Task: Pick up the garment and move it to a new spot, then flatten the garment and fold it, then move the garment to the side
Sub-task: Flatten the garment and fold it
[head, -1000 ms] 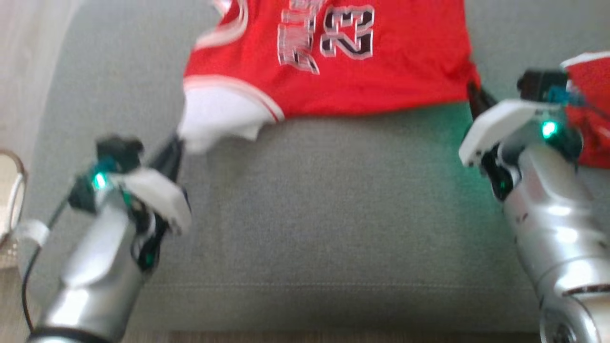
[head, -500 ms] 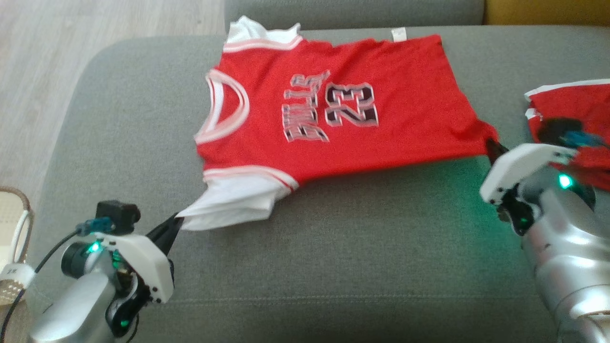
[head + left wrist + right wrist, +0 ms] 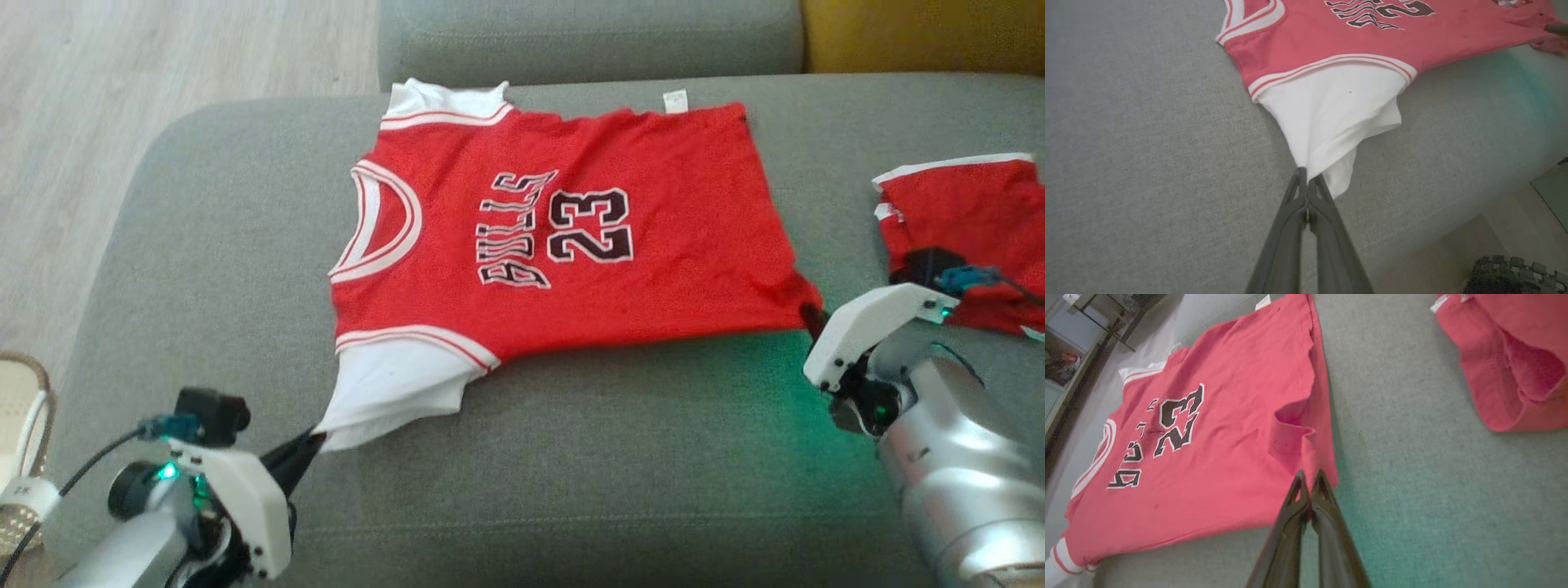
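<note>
**A:** Start nearest us. What has the left tool (image 3: 314, 441) got?

**B:** It is clamped tight on the tip of the white sleeve (image 3: 1331, 118), low over the sofa cushion (image 3: 571, 490). The right tool (image 3: 810, 314) is pinched the same way on the near hem corner of the jersey (image 3: 571, 245).

**A:** So the jersey sits between them?

**B:** Its near edge runs roughly from one tool to the other. The rest lies face up on the cushion and spreads away from both toward the backrest (image 3: 588, 33). The collar is to the robot's left and the hem to its right.

**A:** This looks like the flattening step. How should it go?

**B:** I'd draw the two tools apart together and keep them low, so the cloth slides taut and doesn't lift. The right wrist view shows a small pucker folded up just behind that tool's tips, and an even pull should ease it out. The sleeve is gathered to a point at the left tool, so that grip is on little cloth. Pull gently there or it may slip.

**A:** Anything farther off?

**B:** A second red garment (image 3: 963, 220) lies beyond the right tool, apart from the jersey. I'd keep the arm from dragging it.
</note>
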You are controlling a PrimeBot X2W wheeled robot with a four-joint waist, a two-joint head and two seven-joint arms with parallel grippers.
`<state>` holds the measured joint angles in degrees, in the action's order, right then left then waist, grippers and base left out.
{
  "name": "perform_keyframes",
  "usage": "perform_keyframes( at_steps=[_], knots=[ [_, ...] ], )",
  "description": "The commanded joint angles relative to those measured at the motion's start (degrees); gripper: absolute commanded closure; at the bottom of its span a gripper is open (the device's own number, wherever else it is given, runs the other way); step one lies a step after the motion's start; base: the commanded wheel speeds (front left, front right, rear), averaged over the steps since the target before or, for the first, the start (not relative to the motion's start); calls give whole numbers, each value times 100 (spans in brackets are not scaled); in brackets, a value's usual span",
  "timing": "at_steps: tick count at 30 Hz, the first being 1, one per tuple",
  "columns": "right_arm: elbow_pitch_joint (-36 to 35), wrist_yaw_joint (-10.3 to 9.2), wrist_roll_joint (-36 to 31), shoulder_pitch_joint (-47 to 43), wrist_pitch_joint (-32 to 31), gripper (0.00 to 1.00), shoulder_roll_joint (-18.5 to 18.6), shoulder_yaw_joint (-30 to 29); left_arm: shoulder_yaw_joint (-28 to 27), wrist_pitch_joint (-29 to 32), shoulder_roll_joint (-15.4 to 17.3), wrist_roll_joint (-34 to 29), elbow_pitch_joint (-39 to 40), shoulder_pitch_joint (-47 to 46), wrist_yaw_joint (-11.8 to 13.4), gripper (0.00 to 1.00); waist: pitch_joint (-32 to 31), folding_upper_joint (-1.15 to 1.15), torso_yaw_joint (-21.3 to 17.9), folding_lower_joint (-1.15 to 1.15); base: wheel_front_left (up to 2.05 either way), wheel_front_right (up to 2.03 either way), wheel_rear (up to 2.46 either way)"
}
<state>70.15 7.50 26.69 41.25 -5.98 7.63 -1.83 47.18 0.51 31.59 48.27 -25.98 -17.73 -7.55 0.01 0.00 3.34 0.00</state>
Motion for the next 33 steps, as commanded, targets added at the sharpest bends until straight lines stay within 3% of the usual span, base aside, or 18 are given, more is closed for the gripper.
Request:
perform_keyframes(
  at_steps=[1, 8, 17, 26, 33],
  knots=[
    [-232, -1, -52, 72, -75, 100, 50, 193, -200, 26, 342, 70, 184, -168, 7, 100, -67, 0, -42, 0, 0, 0, 0],
    [-691, -1, -96, -298, -925, 100, 227, 875, -23, 173, 724, 57, 640, 169, 46, 100, -223, 0, -161, 0, 0, 0, 0],
    [-2011, -1, 90, -1076, -2136, 100, 867, 1693, -19, 668, 1228, 494, 1376, 649, 116, 100, -332, 0, -195, 0, 0, 0, 0],
    [-3511, -1, 390, -2005, -3436, 100, 1372, 1717, 57, 1230, 1792, 945, 2248, 1054, 112, 100, -421, 0, -219, 0, 0, 0, 0],
    [-4418, -1, 278, -2341, -3800, 100, 1384, 1186, -79, 1221, 1933, 993, 2595, 1009, 246, 100, -349, 0, -246, 0, 0, 0, 0]
  ],
)
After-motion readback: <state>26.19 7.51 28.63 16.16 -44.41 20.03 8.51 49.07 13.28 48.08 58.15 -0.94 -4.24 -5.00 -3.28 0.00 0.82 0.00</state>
